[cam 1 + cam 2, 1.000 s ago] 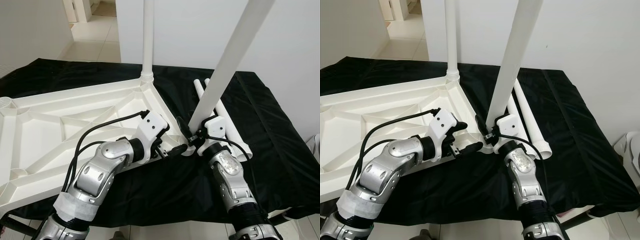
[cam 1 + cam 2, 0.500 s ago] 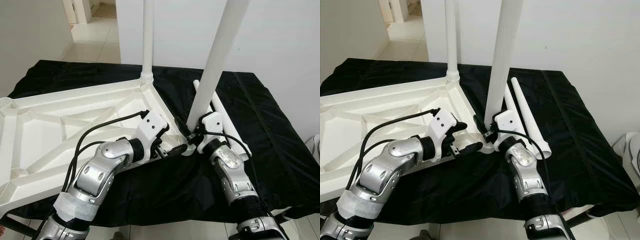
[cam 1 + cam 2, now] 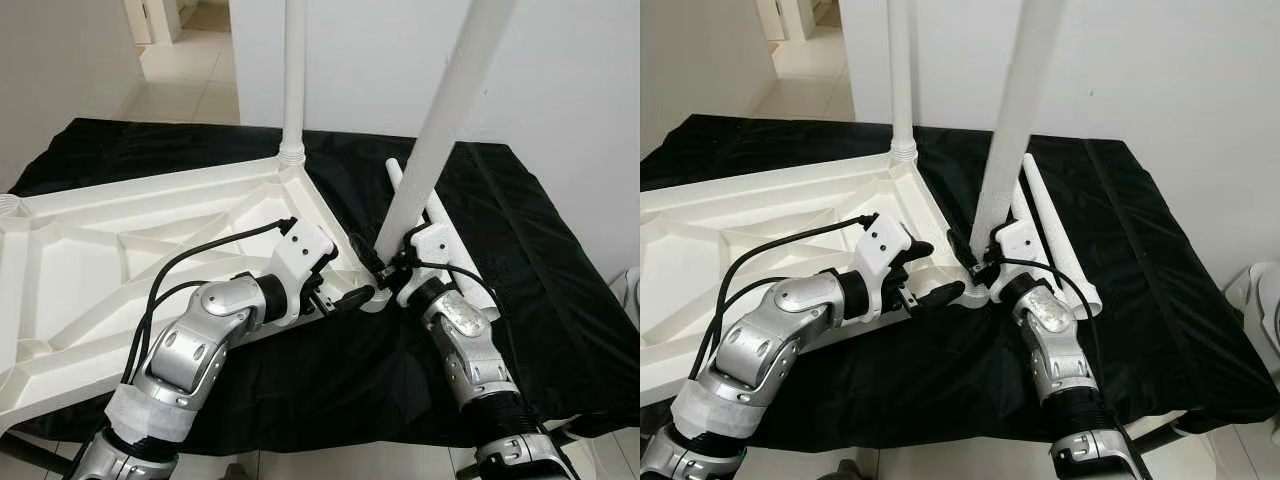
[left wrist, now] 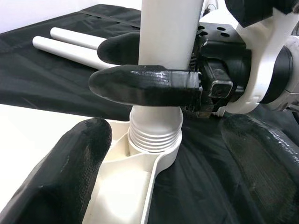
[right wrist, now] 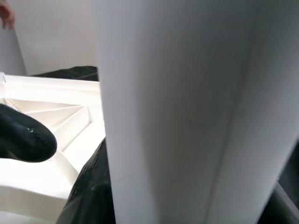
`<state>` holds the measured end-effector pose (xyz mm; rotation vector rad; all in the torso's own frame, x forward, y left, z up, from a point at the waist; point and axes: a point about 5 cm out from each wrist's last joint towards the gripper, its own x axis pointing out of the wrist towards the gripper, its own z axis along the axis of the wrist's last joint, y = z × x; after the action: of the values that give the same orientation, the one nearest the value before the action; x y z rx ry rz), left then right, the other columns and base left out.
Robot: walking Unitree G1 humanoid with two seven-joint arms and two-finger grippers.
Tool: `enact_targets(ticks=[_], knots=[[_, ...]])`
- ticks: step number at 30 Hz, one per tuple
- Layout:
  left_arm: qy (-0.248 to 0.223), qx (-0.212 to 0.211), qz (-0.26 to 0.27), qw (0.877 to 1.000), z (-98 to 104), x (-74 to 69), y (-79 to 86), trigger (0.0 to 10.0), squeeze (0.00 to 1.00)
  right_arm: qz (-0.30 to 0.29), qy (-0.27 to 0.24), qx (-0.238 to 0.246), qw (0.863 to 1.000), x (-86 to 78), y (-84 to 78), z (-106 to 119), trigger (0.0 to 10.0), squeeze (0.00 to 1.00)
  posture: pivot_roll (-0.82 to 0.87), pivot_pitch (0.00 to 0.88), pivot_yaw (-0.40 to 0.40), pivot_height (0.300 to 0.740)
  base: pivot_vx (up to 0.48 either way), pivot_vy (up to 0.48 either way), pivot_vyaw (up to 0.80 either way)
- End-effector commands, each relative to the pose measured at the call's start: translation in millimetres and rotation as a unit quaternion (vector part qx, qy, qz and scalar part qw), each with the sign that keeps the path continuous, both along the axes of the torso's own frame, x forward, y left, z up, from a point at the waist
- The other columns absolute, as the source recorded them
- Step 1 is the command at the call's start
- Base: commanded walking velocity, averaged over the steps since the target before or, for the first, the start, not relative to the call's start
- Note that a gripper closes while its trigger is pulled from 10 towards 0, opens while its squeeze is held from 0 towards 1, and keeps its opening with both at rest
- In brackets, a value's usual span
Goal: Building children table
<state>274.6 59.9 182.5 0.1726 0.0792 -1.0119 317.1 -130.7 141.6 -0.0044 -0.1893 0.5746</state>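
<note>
The white tabletop (image 3: 100, 260) lies upside down on a black cloth. One white leg (image 3: 293, 80) stands upright in its far corner. My right gripper (image 3: 392, 268) is shut on a second leg (image 3: 440, 130) just above its threaded end, which sits in the near corner socket (image 4: 154, 140). This leg leans to the right. The right gripper's fingers (image 4: 145, 86) clamp the leg in the left wrist view. My left gripper (image 3: 350, 297) is open, its fingers spread either side of that socket.
Two spare white legs (image 3: 1052, 232) lie on the black cloth (image 3: 560, 300) just right of the right gripper. A white wall stands behind the table, with a tiled doorway (image 3: 190, 70) at the back left. The cloth's front edge is close below my arms.
The held leg swung from a strong rightward lean to nearly upright, then tipped back to the right. The left arm stayed at the corner.
</note>
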Motion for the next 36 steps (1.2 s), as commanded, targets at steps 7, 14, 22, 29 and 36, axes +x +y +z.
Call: enact_targets(ticks=[7, 14, 22, 29, 36], knots=[[-0.003, -0.002, 0.015, 1.000, 3.3, 1.6, 2.0, 10.0, 0.00, -0.020, 0.085, 0.010, 0.996, -0.3, -7.9, -28.1, 10.0, 0.00, 0.11, 0.034, -0.024, 0.740, 0.000, 0.000, 0.00], [-0.002, -0.002, 0.015, 1.000, 3.4, 1.1, 2.0, 10.0, 0.00, -0.027, 0.096, 0.016, 0.995, -1.2, -9.1, -31.1, 10.0, 0.00, 0.11, 0.032, -0.025, 0.740, 0.000, 0.000, 0.00], [-0.003, -0.002, 0.013, 1.000, 3.7, 0.4, 0.8, 10.0, 0.00, -0.100, 0.120, 0.016, 0.988, 0.4, -15.1, -41.7, 10.0, 0.00, 0.11, 0.021, -0.026, 0.740, 0.000, 0.000, 0.00], [-0.003, -0.002, 0.011, 1.000, 3.5, -0.2, 0.2, 10.0, 0.00, -0.105, 0.090, 0.055, 0.989, -6.6, -13.0, -38.7, 10.0, 0.00, 0.11, 0.013, -0.026, 0.740, 0.000, 0.000, 0.00], [-0.003, -0.001, 0.009, 1.000, 2.8, -1.4, 0.0, 10.0, 0.00, -0.077, 0.043, -0.008, 0.996, -17.6, -6.1, -38.6, 10.0, 0.00, 0.11, 0.006, -0.023, 0.740, 0.000, 0.000, 0.00]])
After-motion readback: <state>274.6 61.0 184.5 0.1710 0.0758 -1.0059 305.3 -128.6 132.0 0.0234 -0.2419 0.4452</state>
